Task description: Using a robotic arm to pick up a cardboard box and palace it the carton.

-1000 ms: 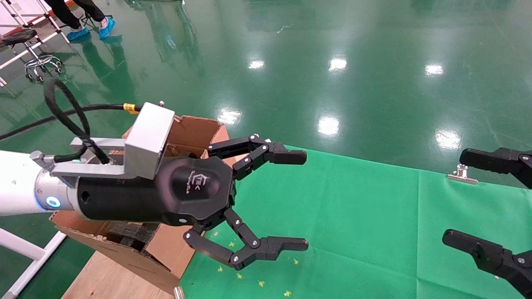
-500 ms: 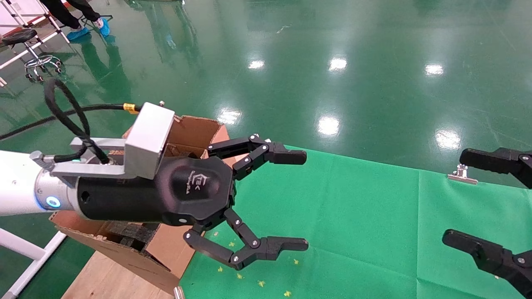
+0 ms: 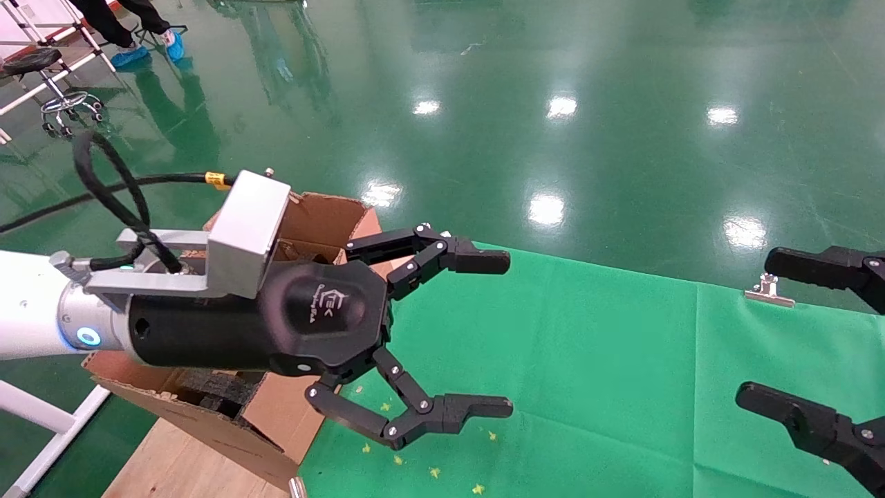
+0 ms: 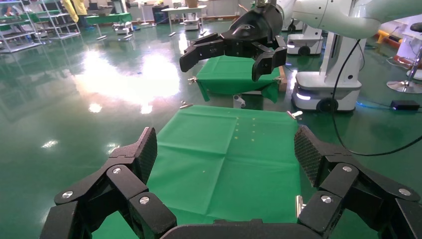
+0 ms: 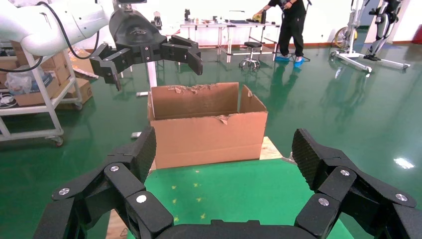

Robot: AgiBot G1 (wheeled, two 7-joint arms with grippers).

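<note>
Right wrist view: carton (image 5: 206, 130) brown corrugated, open-topped, ragged torn flaps.

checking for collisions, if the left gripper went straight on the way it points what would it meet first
Probably the right gripper, open and facing the left gripper across the green cloth; nothing else shows between them, though depth is unclear.

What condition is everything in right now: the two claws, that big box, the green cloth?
Left gripper: fingers wide open, empty, above the green cloth.
Right gripper: fingers wide open, empty, at the cloth's other side.
Carton: upright, top open, flaps torn.
Green cloth: spread flat, no small box on it.
</note>
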